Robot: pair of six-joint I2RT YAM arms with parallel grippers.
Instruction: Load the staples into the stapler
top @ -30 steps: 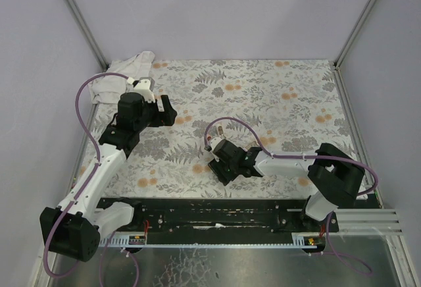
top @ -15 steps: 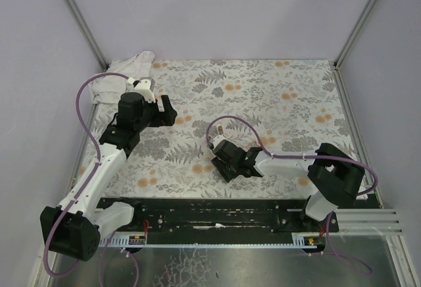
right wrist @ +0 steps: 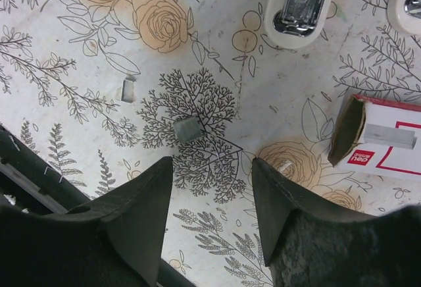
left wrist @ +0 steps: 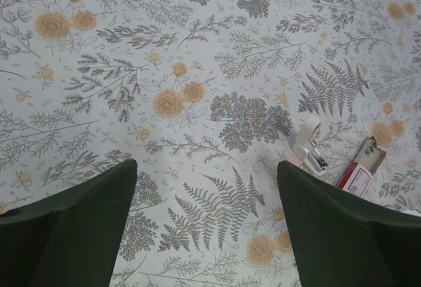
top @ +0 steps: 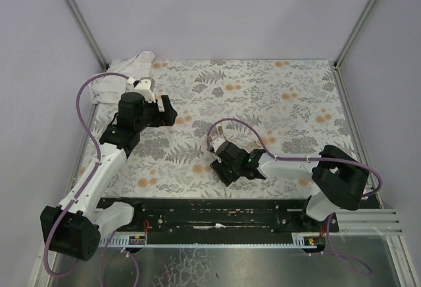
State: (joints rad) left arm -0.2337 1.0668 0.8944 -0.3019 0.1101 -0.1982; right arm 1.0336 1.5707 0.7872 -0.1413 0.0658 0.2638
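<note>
The white stapler (right wrist: 299,4) lies opened on the flowered cloth, its chrome channel facing up; it also shows as the stapler (left wrist: 309,143) in the left wrist view. The red and white staples box (right wrist: 381,139) lies beside it with an end flap open, seen again as the box (left wrist: 360,168). A loose grey block of staples (right wrist: 187,129) rests on the cloth just ahead of my right gripper (right wrist: 212,168), which is open and holds nothing. My left gripper (left wrist: 207,168) hovers wide open over bare cloth, left of the stapler.
A crumpled white cloth (top: 122,79) lies at the back left corner. Small staple fragments (right wrist: 128,89) sit near the loose block. The black rail (top: 217,211) runs along the table's near edge, close behind my right gripper (top: 222,162). My left gripper (top: 168,111) is at mid left.
The right arm has shifted slightly toward the right, its gripper staying low over the loose staples. The left arm has not moved.
</note>
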